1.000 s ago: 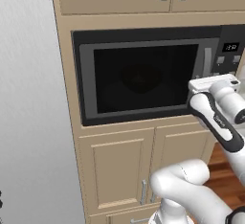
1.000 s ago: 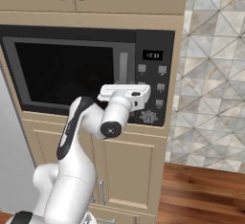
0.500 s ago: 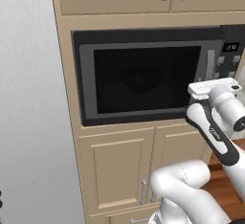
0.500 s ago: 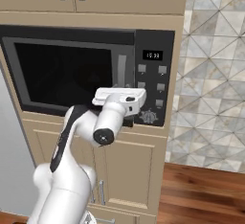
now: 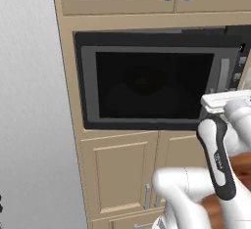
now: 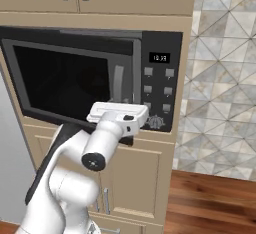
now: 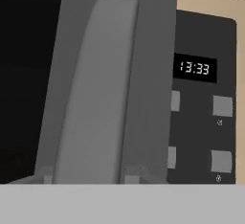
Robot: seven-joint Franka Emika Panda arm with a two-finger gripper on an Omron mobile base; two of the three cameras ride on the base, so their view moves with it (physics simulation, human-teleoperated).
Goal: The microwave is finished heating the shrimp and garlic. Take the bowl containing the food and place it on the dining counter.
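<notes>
The black microwave [image 5: 147,86] [image 6: 65,78] is built into beige cabinets, and its dark glass door stands slightly ajar at the handle side. My gripper [image 6: 118,109] [image 5: 226,98] [image 7: 88,177] is shut on the grey vertical handle [image 7: 95,89] [image 6: 117,84], one fingertip on each side of its lower part. Behind the glass a dim round shape [image 5: 144,79] shows, too dark to name. The bowl, shrimp and garlic are hidden behind the door. The dining counter is out of view.
The button panel with a lit clock [image 6: 160,58] [image 7: 194,68] sits right of the handle. Beige cabinet doors [image 5: 122,174] lie below and above. A grey flat surface [image 5: 29,125] stands left, a tiled wall [image 6: 220,78] right, wooden floor [image 6: 215,198] below.
My jaws have closed on the handle. The hand has drawn back a little, and the door's handle side has begun to swing out from the microwave's face.
</notes>
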